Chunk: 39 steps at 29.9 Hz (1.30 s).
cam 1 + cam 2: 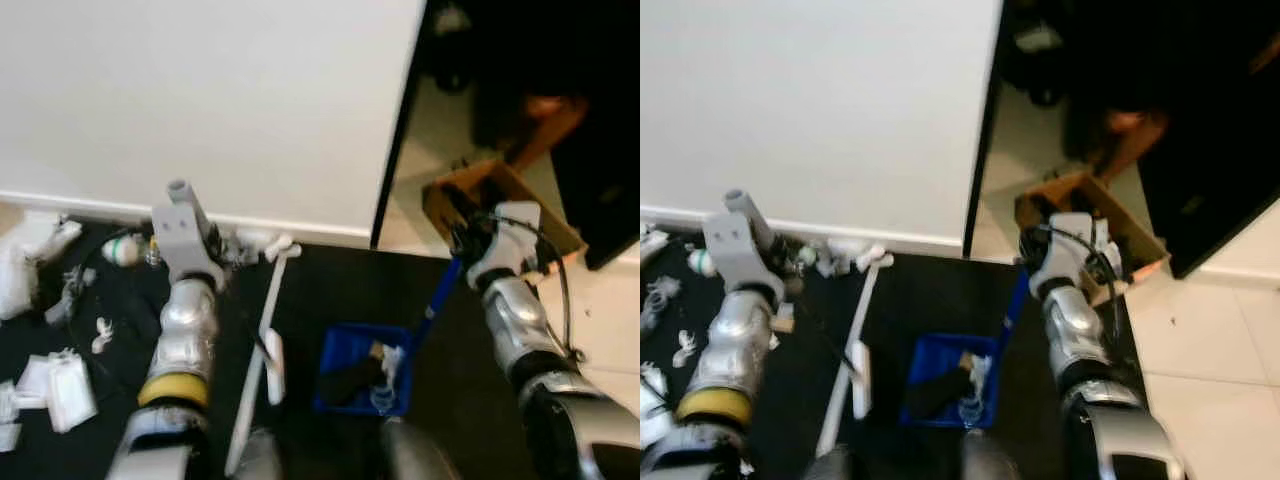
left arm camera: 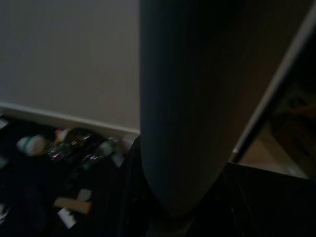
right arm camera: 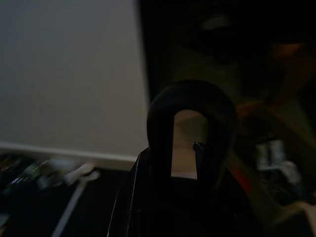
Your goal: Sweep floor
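On dark floor, white broom [image 1: 258, 365] lying lengthwise toward wall, blue dustpan [image 1: 362, 370] beside

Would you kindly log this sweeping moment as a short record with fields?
surface: dark floor beside a white wall
left tool: holding a white-headed broom, whose thin dark pole slants down between the arms
right tool: gripping the blue handle of the dustpan
dustpan: blue dustpan on the floor, dark and white scraps inside
litter: white scraps and small bottles on the left near the baseboard
beyond: cardboard box at the doorway
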Motion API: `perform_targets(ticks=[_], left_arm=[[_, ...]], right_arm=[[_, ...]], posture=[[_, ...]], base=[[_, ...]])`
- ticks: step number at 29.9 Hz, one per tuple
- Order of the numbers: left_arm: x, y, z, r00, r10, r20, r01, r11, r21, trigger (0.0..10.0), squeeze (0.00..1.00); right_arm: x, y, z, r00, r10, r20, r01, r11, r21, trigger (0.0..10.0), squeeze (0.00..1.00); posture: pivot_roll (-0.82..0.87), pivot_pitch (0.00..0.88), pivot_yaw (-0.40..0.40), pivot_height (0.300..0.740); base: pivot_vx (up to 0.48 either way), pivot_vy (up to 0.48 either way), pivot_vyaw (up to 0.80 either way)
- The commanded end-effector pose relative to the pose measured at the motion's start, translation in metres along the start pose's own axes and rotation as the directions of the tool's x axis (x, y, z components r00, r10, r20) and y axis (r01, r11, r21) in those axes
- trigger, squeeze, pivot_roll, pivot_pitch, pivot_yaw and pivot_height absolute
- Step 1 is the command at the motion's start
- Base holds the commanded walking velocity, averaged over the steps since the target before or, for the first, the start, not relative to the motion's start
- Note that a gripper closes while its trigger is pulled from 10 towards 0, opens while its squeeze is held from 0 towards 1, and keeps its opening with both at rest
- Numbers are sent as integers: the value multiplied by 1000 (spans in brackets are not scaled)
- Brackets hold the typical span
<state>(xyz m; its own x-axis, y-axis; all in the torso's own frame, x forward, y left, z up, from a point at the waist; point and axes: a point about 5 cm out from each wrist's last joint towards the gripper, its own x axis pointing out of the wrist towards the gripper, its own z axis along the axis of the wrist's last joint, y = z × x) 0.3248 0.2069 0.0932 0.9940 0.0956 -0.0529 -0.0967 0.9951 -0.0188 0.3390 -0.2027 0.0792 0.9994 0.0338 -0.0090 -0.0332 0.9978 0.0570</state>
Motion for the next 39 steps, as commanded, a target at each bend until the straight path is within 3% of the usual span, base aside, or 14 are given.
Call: perform_targets(ticks=[1, 19, 32, 39], left_arm=[[-1, 4, 1, 1000, 11, 11, -11, 1000, -4, 10000, 0], [-1, 4, 0, 1000, 0, 11, 0, 1000, 7, 10000, 0], [-1, 1, -7, 998, -37, -42, 39, 998, 44, 10000, 0], [-1, 0, -5, 998, -61, -28, 62, 998, 33, 10000, 0]], right_arm=[[4, 1, 8, 999, 3, 32, -3, 1000, -9, 10000, 0], [4, -6, 11, 998, -37, 53, 36, 999, 21, 10000, 0], [2, -10, 11, 996, -63, 58, 61, 998, 28, 10000, 0], [2, -13, 12, 995, -78, 57, 77, 997, 26, 10000, 0]], posture=[[14, 102, -25, 740], [12, 98, -22, 740], [2, 80, -13, 740], [1, 73, -12, 740]], base=[[0, -480, 0], [0, -468, 0], [0, 0, 0], [0, 0, 0]])
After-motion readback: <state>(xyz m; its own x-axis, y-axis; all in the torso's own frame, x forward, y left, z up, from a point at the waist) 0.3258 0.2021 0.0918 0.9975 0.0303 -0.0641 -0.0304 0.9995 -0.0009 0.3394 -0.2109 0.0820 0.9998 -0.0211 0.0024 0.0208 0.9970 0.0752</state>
